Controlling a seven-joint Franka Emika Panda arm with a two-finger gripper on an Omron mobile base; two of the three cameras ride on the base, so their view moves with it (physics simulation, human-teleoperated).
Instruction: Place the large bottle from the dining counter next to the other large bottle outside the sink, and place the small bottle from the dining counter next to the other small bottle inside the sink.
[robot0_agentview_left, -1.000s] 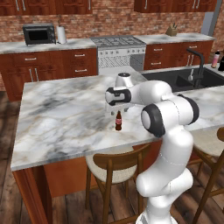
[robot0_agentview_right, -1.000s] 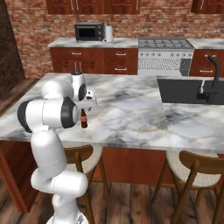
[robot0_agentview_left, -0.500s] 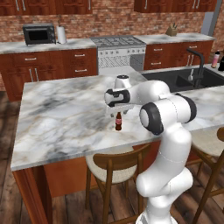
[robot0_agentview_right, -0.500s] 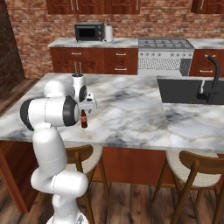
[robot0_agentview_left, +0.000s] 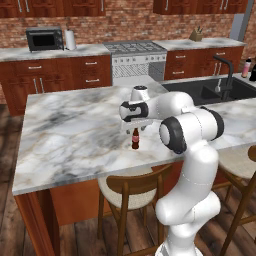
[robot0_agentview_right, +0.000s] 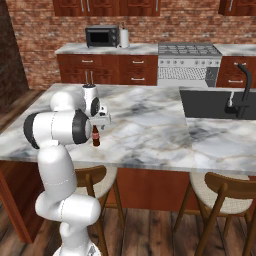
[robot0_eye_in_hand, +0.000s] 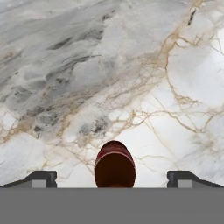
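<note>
The small bottle (robot0_agentview_left: 135, 139), red-brown with a narrow neck, stands upright near the front edge of the dining counter (robot0_agentview_left: 70, 130). My gripper (robot0_agentview_left: 135, 127) hangs open just above it, pointing straight down. In the right base view the small bottle (robot0_agentview_right: 95, 136) stands under the gripper (robot0_agentview_right: 100, 123). The hand view looks down on the small bottle, which lies midway between my fingertips (robot0_eye_in_hand: 42, 178), with wide gaps on both sides. Beyond the sink (robot0_agentview_left: 210, 92), at the far right, stands the large bottle (robot0_agentview_left: 246, 67) beside the other large bottle (robot0_agentview_left: 253, 73), which the frame edge cuts.
A black arched faucet (robot0_agentview_left: 226, 75) rises at the sink's near edge. Wooden stools (robot0_agentview_left: 131, 192) stand along the counter's near side. A back counter carries a microwave (robot0_agentview_left: 45, 39), with a stove (robot0_agentview_left: 137, 60) to its right.
The hand has sunk slightly toward the small bottle. The bottle stands where it stood, and the jaws remain wide apart.
</note>
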